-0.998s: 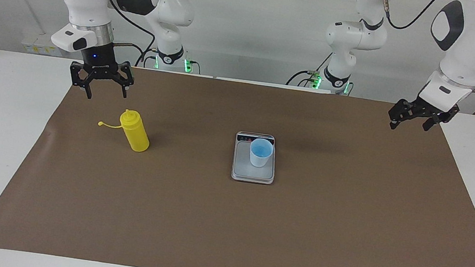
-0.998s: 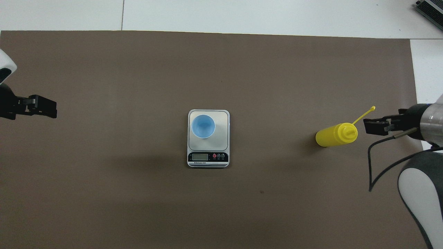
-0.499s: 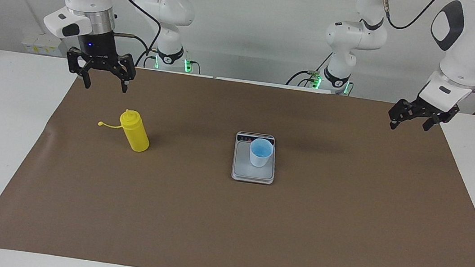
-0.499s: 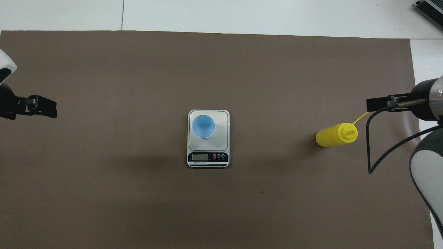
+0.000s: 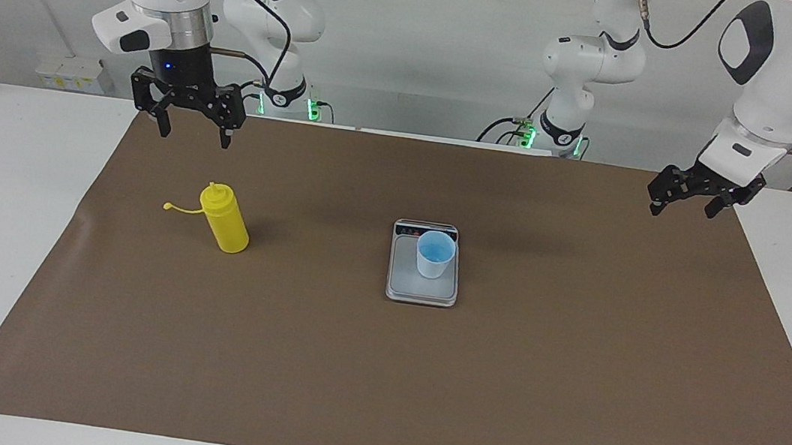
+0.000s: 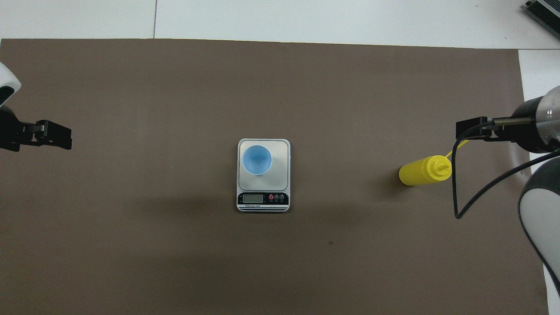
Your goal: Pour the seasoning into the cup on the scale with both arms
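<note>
From above, the right gripper (image 6: 470,129) – spread, empty – hides part of the yellow squeeze bottle's (image 5: 224,219) cap string; left gripper (image 5: 688,195) waits, spread.

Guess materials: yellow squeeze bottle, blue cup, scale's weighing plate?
Yellow squeeze bottle: likely soft plastic, opaque and matte. Small light blue tapered cup: thin plastic, the rim paler than the inside. Silver-grey scale's plate: smooth, dull grey; metal or plastic, can't tell.
</note>
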Controlling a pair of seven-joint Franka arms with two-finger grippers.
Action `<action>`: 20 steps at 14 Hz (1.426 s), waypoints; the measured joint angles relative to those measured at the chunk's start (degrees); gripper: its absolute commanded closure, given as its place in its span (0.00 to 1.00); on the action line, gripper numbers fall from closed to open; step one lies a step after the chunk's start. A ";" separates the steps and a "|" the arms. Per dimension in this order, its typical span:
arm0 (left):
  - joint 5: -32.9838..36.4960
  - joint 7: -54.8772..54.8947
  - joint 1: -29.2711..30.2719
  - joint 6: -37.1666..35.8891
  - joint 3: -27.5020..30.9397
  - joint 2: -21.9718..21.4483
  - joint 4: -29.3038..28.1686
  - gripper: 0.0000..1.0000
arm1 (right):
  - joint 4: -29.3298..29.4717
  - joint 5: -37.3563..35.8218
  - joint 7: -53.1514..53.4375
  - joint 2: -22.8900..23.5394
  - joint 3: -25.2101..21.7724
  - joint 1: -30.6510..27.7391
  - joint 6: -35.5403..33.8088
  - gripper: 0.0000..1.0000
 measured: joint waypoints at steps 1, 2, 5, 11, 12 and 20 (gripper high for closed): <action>0.00 0.00 0.00 0.00 0.01 0.00 0.00 0.00 | 0.50 1.00 0.00 -0.01 -0.07 -0.16 -0.82 0.00; 0.00 0.00 0.01 0.00 0.02 0.00 0.00 0.00 | 0.84 1.84 0.00 -0.01 -0.08 -0.31 -1.24 0.00; 0.00 0.00 0.01 0.00 0.02 0.00 0.00 0.00 | 1.08 3.21 1.09 -0.01 -0.09 -0.42 -1.37 0.00; 0.00 0.00 0.01 0.00 0.02 0.00 0.00 0.00 | 1.46 3.28 2.15 -0.24 -1.16 0.71 -3.21 0.00; 0.00 0.00 0.01 0.00 0.02 0.00 0.00 0.00 | 1.53 3.28 2.15 -0.32 -2.58 2.09 -3.70 0.00; 0.00 0.00 0.01 0.00 0.02 0.00 0.00 0.00 | 1.36 3.27 2.17 -0.43 -11.04 8.53 -5.41 0.00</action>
